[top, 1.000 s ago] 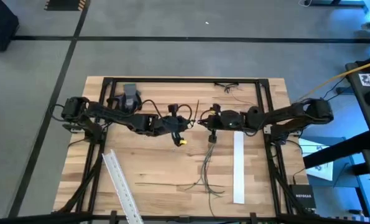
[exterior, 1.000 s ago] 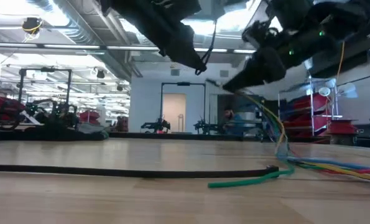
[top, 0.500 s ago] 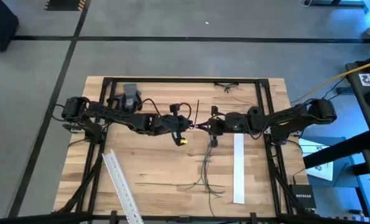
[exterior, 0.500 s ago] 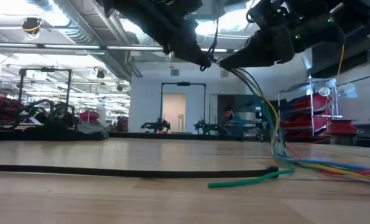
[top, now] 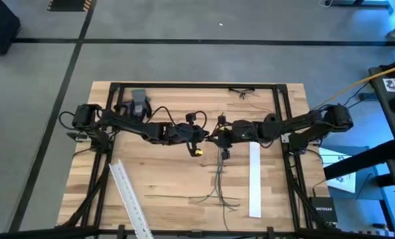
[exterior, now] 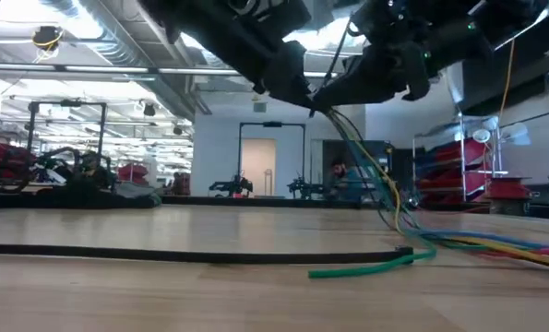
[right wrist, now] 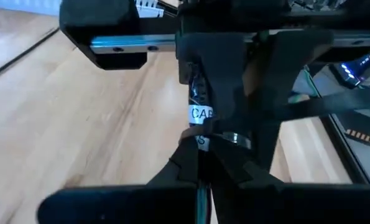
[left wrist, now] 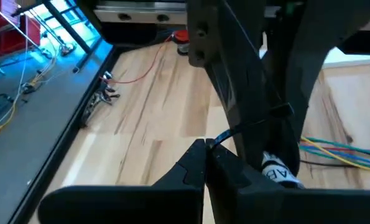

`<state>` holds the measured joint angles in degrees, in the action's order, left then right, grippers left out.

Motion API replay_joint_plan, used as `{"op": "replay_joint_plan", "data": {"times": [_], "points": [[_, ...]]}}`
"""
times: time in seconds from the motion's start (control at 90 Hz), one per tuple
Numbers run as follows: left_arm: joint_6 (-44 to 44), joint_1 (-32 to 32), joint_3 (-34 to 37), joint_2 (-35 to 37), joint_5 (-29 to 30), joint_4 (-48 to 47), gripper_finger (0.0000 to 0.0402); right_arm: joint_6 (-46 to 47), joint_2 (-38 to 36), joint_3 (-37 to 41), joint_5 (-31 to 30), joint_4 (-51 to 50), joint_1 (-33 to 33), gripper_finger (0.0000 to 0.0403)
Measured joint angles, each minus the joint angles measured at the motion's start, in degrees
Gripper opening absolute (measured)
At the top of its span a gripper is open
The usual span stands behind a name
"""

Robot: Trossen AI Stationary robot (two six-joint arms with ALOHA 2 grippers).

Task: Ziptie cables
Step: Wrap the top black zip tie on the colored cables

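Two claws nose to nose above the middle of the table.

The left claw [top: 206,136] and right claw [top: 216,137] meet tip to tip, the right pinched shut on the cables [top: 221,174], the left shut on a thin black strap. The cables hang toward six o'clock, fanning out well short of the front edge. A white strip [top: 254,179] lies at four o'clock, another [top: 132,200] at seven; the cables between.
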<state>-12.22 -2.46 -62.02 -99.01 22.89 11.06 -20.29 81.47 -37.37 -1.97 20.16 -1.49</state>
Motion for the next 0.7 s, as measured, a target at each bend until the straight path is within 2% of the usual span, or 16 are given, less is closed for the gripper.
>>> {"op": "replay_joint_plan", "data": {"times": [0.133, 0.233, 0.533, 0.7], "points": [[0.35, 0.83, -0.11, 0.06, -4.82, 1.41, 0.0000, -1.21, 0.02, -0.03, -0.01, -0.07, 0.02, 0.0013], [0.47, 0.83, -0.11, -0.65, -5.41, 1.32, 0.0000, -1.19, 0.04, -0.03, 0.02, -0.76, 0.02, 0.0025], [0.75, 1.44, -0.11, -1.48, -5.52, 1.60, 0.0000, -0.77, -0.17, -0.53, 0.45, -3.03, -0.01, 0.0125], [0.45, 1.91, -0.23, -2.34, -5.57, 2.11, 0.0000, -0.70, -1.18, -2.00, 0.04, -8.37, -0.02, 0.0140]]}}
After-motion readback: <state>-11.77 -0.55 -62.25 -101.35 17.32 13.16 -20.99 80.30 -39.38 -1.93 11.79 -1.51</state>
